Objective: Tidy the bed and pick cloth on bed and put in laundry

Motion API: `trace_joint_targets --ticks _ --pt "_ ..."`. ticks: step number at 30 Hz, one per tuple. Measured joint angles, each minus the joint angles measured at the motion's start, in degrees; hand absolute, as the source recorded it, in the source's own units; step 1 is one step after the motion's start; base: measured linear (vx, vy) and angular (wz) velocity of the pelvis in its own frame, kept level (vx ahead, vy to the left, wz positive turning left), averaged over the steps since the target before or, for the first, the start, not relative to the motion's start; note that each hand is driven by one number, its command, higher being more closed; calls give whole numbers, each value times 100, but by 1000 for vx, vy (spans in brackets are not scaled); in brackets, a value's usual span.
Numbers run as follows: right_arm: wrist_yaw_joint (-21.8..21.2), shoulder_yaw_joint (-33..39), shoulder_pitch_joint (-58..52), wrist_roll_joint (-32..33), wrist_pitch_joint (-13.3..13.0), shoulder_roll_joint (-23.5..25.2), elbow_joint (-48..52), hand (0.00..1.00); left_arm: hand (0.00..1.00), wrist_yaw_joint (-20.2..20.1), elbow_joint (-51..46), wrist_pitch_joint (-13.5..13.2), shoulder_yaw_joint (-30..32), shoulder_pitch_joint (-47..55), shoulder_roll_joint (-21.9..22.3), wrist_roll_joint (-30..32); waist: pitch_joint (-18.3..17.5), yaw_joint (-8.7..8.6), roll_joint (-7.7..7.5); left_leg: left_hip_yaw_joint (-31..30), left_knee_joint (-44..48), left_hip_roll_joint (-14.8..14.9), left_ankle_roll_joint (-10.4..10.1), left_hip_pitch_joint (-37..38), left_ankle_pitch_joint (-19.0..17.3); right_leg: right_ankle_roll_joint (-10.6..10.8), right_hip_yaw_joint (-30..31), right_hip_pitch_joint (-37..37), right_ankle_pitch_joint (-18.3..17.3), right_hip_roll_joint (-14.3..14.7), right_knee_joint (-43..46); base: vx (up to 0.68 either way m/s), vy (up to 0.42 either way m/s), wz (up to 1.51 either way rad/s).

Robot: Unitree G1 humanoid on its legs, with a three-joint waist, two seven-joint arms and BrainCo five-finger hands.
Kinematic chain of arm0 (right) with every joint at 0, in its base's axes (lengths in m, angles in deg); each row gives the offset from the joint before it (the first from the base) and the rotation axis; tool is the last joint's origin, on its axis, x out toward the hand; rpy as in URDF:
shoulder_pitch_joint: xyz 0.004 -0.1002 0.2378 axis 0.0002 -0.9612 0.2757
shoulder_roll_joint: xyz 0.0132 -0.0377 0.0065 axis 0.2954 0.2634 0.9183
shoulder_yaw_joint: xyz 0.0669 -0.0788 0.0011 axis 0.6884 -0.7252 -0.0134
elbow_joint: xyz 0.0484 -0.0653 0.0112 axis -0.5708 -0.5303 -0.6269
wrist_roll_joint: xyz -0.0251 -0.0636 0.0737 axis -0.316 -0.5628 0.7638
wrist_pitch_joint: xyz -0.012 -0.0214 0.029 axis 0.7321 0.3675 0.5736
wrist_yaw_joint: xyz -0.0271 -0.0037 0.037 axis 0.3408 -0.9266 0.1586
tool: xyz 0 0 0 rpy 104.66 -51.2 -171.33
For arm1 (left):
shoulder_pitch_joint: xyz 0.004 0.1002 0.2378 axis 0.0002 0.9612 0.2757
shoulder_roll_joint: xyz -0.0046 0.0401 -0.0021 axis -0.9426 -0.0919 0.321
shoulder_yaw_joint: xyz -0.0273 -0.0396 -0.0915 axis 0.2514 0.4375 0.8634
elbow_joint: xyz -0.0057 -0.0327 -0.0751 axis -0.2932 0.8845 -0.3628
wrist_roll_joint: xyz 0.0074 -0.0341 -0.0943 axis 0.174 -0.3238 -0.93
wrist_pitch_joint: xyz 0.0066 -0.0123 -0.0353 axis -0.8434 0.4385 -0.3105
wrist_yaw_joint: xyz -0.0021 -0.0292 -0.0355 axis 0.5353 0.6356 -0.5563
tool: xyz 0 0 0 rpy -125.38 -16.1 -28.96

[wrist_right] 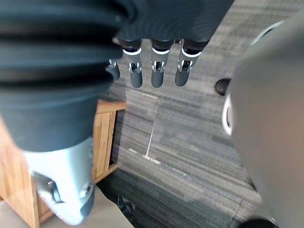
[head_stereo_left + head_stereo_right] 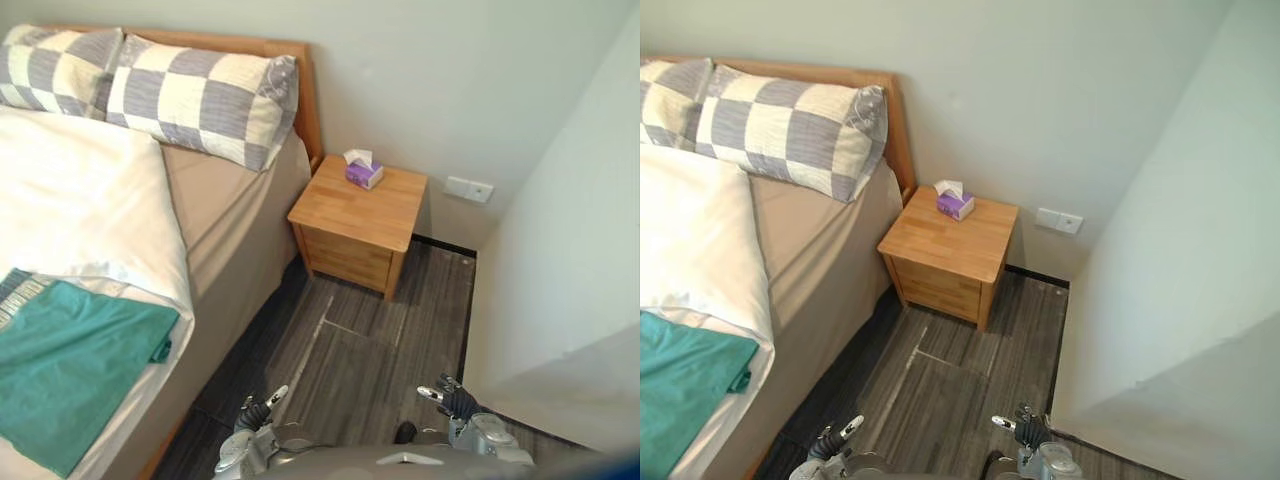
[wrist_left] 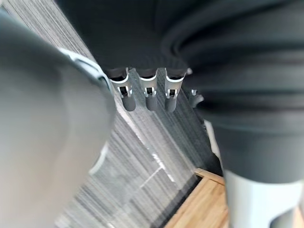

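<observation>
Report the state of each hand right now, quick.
Left hand: open, fingers straight, holding nothing.
Right hand: open, fingers straight, holding nothing.

Bed (image 2: 235,225) with bedding, nightstand (image 2: 362,218) beside it.
Two checked pillows (image 2: 200,95) lean at the headboard (image 2: 308,100). A white duvet (image 2: 85,200) covers the tan sheet's far side, and a teal cloth (image 2: 70,365) lies at the near edge. A tissue box (image 2: 364,172) stands on the nightstand, on the grey floor (image 2: 350,350).
</observation>
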Motion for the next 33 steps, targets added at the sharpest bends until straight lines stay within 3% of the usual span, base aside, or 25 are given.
trace_joint_targets --ticks 1,2,4,6,10,13,16,18,20,21,23,26,28,29,30,31,32,33 --pt "-36 59 6 -69 1 -33 -15 0 0 -8 29 7 -9 -1 11 -23 16 6 69 165 -445 -82 502 -1 280 93 -41 52 -20 6 1 194 157 33" --pt "-57 103 -21 -100 38 4 -43 0 0 -1 67 9 9 36 -9 -55 -59 18 11 239 -794 -308 414 103 389 259 -51 88 56 -125 -100 175 110 34" --pt "-75 96 -88 -184 36 159 38 0 0 -2 -9 8 218 48 -10 -71 -53 62 -157 237 -969 -507 470 94 431 332 -182 173 156 -206 -365 253 100 36" --pt "-75 54 -96 -324 38 212 52 0 0 -18 -53 5 410 24 -6 -143 15 155 -285 427 -545 -540 431 -18 406 340 -318 412 260 -316 -578 240 74 39" --pt "-82 32 -72 -329 -23 242 128 0 0 -43 -44 -85 556 85 130 -185 36 175 -250 1319 -521 -540 337 331 328 426 -576 878 119 -472 -494 108 45 34" --pt "-87 13 90 -317 -79 383 13 0 0 -121 69 -150 428 92 10 -179 -8 132 -292 1433 -859 -688 593 429 314 546 -873 909 -214 -557 -290 57 -22 40" --pt "-68 28 145 -311 -145 391 -131 0 0 -136 105 -148 253 76 -106 -174 -58 142 -379 1122 -1359 -989 787 498 438 645 -1273 1025 -358 -625 -177 44 -22 72" --pt "-36 123 151 -239 -205 337 -259 0 0 -131 240 -119 84 -10 -197 -154 -58 122 -395 864 -1749 -1275 899 653 466 717 -1476 1000 -504 -881 476 68 27 92" --pt "-41 124 173 -29 -299 267 -256 0 0 -142 314 -111 -134 -4 -281 -121 -72 -4 -331 302 -1851 -1390 1014 786 393 508 -1011 476 -475 -1288 2292 144 79 122" --pt "-35 123 217 45 -360 260 -211 0 0 -178 325 -99 -416 -55 -418 -78 -31 -108 -269 -105 -1828 -1329 1128 782 372 416 -338 92 -766 -1215 2976 174 -10 153" --pt "-14 43 217 216 -410 323 -110 0 0 -216 340 -49 -673 -151 -609 -12 17 -185 -359 -723 -1854 -1255 1114 771 332 254 165 -305 -1113 -754 3051 174 -78 154" --pt "115 -77 205 483 -510 275 -72 0 0 -255 342 4 -731 -240 -580 34 26 -207 -348 -1543 -1908 -1189 1065 800 303 186 465 -809 -1151 -294 2520 233 -67 161" --pt "273 -172 186 638 -520 240 -11 0 0 -252 332 12 -665 -236 -500 287 43 -224 -285 -2142 -2046 -1105 1044 819 296 234 1274 -1236 -958 178 1699 279 -168 167" --pt "321 -224 172 668 -526 247 32 0 0 -254 326 12 -633 -240 -480 329 41 -227 -288 -2198 -2049 -1086 1014 813 286 223 1583 -1296 -765 284 1313 252 -192 139" --pt "385 -331 136 694 -537 292 59 0 0 -256 305 10 -563 -255 -471 425 8 -230 -412 -1975 -1959 -1099 884 772 198 217 1988 -1255 -317 261 661 228 -174 100" --pt "401 -368 83 694 -566 395 72 0 0 -258 266 10 -529 -259 -496 477 -26 -213 -629 -1514 -1845 -1121 789 770 123 210 2178 -1172 282 102 355 310 -254 96" --pt "463 -356 145 700 -640 321 113 0 0 -252 255 16 -402 -323 -395 599 67 -121 -440 -833 -1594 -824 470 780 90 1 2030 -1124 383 166 469 350 -265 74" --pt "495 -409 162 709 -689 326 141 0 0 -258 199 -18 -393 -240 -200 717 42 -147 -268 -450 -1592 -635 360 780 234 2 1965 -1018 402 220 451 346 -233 67"
